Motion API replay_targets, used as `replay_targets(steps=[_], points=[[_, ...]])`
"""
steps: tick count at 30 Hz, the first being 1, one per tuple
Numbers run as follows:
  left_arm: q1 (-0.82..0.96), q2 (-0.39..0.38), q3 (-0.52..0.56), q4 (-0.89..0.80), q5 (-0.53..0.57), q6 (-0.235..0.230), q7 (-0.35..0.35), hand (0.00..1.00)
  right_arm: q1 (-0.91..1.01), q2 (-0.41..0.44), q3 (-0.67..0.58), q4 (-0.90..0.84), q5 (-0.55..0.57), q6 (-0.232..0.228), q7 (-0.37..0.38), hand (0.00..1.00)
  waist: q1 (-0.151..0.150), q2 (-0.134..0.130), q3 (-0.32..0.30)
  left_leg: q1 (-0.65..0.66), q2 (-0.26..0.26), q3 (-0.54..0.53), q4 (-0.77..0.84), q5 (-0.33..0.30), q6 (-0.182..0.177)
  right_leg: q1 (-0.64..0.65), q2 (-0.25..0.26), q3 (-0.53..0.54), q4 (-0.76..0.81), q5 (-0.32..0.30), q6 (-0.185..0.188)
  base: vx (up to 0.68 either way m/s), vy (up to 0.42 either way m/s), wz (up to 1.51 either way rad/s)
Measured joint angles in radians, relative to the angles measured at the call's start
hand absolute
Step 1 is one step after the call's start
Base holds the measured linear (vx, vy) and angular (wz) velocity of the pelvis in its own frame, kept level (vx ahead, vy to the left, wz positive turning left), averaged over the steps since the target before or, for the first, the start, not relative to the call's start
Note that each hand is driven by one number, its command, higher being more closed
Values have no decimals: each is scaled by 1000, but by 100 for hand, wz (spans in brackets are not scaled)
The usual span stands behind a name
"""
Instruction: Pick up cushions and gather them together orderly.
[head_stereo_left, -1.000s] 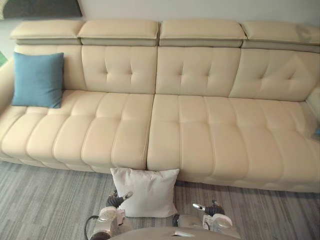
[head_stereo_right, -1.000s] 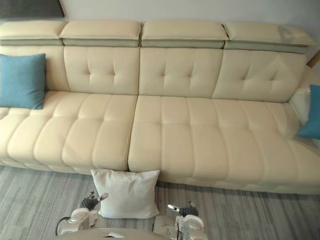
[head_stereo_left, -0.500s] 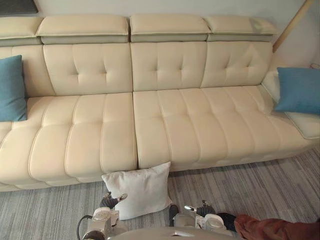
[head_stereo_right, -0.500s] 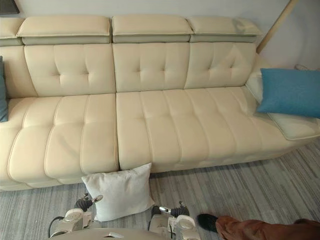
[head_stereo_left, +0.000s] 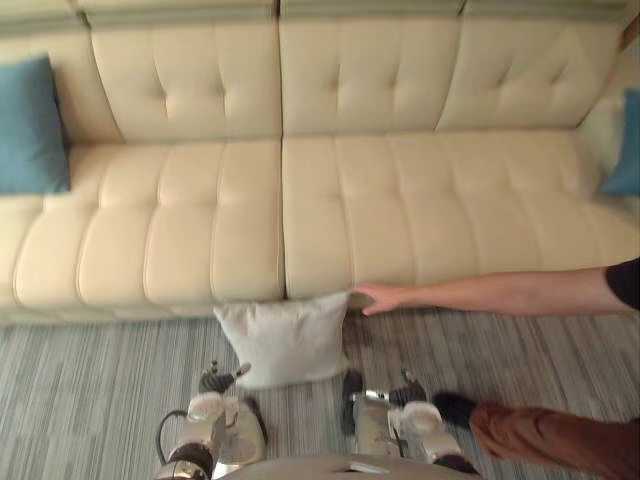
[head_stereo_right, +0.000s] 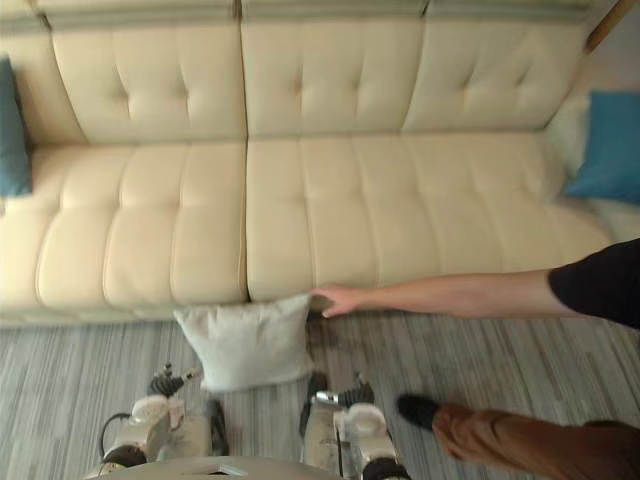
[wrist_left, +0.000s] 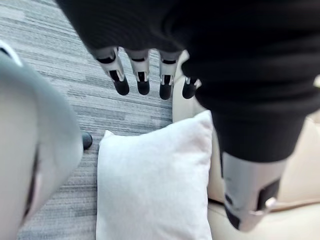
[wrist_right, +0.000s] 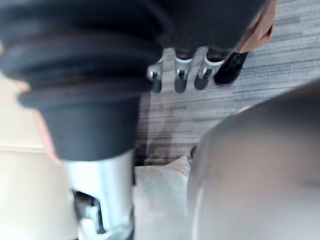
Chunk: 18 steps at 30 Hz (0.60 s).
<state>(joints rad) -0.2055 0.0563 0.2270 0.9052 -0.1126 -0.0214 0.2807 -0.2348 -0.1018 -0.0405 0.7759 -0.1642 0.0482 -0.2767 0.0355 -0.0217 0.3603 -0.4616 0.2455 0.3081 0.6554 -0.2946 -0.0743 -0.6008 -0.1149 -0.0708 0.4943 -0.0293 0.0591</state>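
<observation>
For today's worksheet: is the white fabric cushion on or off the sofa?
Off: white fabric cushion stands on grey striped carpet against cream leather sofa.

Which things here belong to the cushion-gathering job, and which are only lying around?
Job: white cushion on the grey carpet against the sofa; left blue cushion and right blue cushion at the sofa's ends.
Just there: the sofa, the carpet, a person's hand beside the white cushion.

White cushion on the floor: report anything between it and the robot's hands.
Nothing lies between the white cushion and the left hand or right hand. A person's hand reaches to its corner by the sofa, though.
</observation>
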Motion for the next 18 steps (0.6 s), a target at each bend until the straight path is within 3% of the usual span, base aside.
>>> replay_targets(steps=[9, 13, 18], points=[[-265, 97, 79, -40, -110, -2, 25, 0, -350, -86, -11, -47, 38, 17, -96, 0, -17, 10, 106, -427, 29, -57, 172, 2, 26, -381, -3, 7, 104, 32, -18, -166, -28, 1], [-464, 149, 88, -82, -145, -10, 35, 0, -658, -132, -2, -54, 100, 20, -146, 0, -11, 8, 197, -642, 35, -81, 248, 36, 32, -596, -10, 8, 203, 50, -28, -40, -21, 11], [-482, 130, 86, -109, -159, -11, 36, 0, -678, -120, 1, -54, 100, 24, -156, 0, -9, 9, 198, -673, 46, -102, 268, 36, 31, -621, -4, -1, 228, 46, -32, 4, -6, 2]])
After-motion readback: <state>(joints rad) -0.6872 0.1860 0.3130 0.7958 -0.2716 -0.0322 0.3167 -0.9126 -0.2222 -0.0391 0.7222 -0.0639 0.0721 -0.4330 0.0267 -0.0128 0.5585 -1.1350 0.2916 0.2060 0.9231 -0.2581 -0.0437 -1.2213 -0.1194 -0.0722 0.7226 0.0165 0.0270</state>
